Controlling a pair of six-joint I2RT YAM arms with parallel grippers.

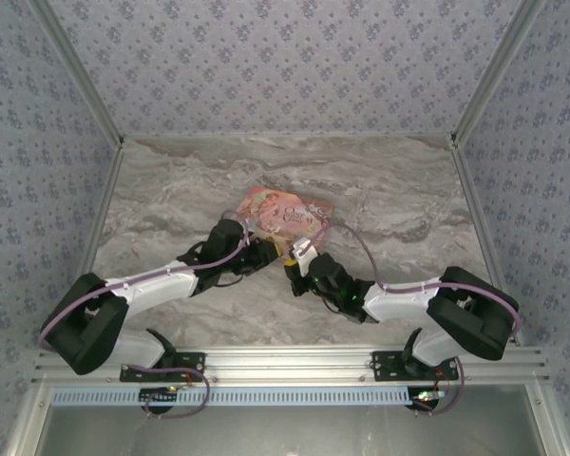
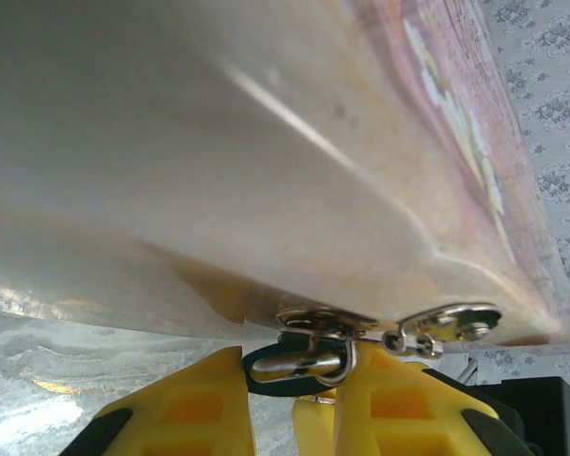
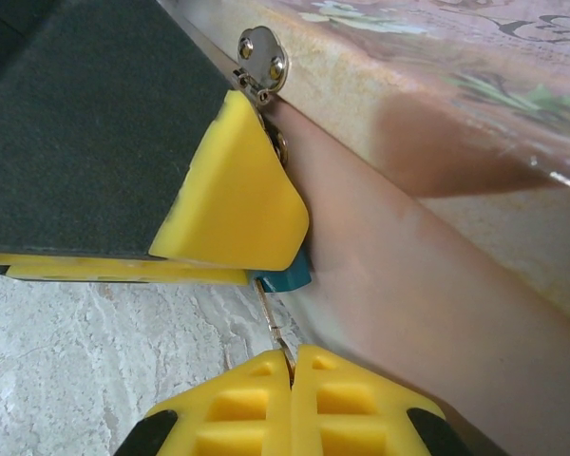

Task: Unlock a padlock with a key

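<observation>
Key meets lock: the right jaws, pinched shut on the key (image 3: 275, 328), hold it slanting ahead and to the left, at the teal padlock (image 3: 290, 277) just beyond their tips, below the pink box's (image 3: 427, 285) hasp (image 3: 261, 57). The left jaws clamp the padlock's body from the opposite side. The key's long axis tilts to the left of the right jaws' line. Whether its tip has entered the keyhole cannot be told.

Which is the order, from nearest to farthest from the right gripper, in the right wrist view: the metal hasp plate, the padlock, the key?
1. key, pinched at the tips of the right gripper.
2. padlock, just above, against the side of the pink box.
3. hasp plate, top of the view, on the box edge.
</observation>
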